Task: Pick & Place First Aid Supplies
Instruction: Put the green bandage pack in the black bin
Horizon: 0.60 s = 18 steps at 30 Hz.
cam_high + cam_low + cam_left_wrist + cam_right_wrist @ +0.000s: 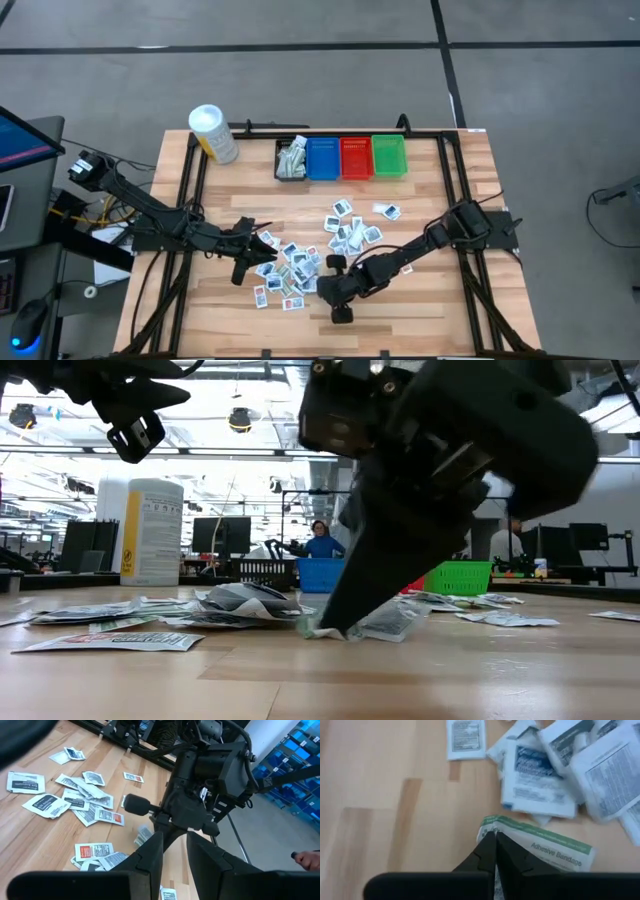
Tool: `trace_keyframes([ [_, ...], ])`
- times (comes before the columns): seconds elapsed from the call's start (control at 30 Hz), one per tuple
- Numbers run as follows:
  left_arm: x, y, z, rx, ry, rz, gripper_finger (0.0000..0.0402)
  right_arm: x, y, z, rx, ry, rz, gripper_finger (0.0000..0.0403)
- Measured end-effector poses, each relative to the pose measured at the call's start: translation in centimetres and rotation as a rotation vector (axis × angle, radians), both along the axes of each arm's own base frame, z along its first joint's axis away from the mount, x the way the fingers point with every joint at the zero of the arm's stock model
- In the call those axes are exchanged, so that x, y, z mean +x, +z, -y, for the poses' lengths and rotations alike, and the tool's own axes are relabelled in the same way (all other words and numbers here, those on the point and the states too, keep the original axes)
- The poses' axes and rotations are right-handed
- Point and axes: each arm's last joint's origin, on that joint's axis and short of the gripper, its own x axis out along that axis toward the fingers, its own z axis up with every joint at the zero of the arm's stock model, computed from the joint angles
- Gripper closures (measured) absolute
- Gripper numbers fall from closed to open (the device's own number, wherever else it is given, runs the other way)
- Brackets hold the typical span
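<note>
— Where is your right gripper (495, 840)?

— My right arm reaches in from the right edge toward the table's middle, wrist pitched steeply down, fingertips at the tabletop. My two fingers are pressed together, tips meeting in a point.

— And your left gripper (262, 243)?

— My left arm stretches in from the left side, gripper held above the table and aimed at my right one. Its fingers (150, 857) stand a little apart, a narrow gap between them, nothing in it.
</note>
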Motion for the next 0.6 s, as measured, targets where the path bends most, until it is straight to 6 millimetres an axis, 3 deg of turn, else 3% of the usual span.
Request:
trace_keyframes([
  [0.3, 0.0, 0.0, 0.0, 0.0, 0.0, 0.001, 0.0314, 0.1, 4.2, 1.0, 0.041, -0.016, 0.106, 0.0402],
  [0.6, 0.0, 0.0, 0.0, 0.0, 0.0, 0.001, 0.0314, 0.1, 9.6, 2.7, 0.117, -0.043, 0.28, 0.0402],
])
